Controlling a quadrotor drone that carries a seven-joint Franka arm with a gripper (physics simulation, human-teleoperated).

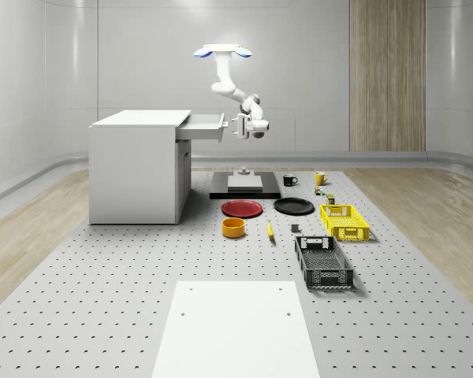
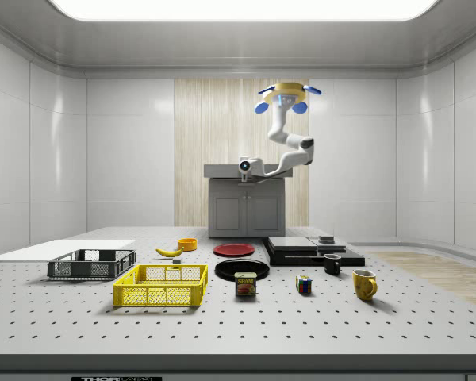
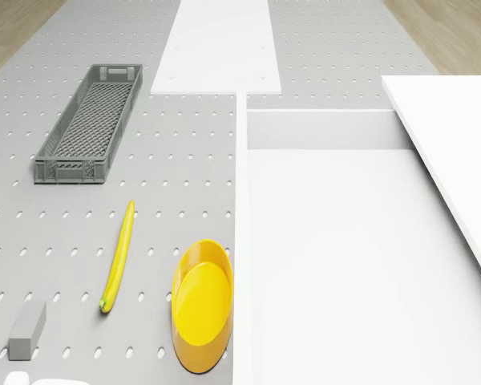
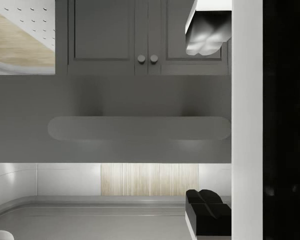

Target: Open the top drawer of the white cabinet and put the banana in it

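Your drone [image 1: 222, 53] hovers beside the white cabinet [image 1: 134, 165]; the claw [image 1: 238, 126] sits at the pulled-out top drawer [image 1: 201, 126], grip unclear. The drone view reveals the slim curved banana [image 3: 118, 255] on the perforated desk [image 3: 80, 208].

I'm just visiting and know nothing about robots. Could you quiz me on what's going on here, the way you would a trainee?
1. True or false: the top drawer of the white cabinet is already pulled out.
2. Where is the banana? A) in the drawer B) on the table beside the yellow bowl C) in the grey crate
3. Fill in: the drone hovers in the air and the pincer is at the drawer's ____.

Key: 1 true; 2 B; 3 front.
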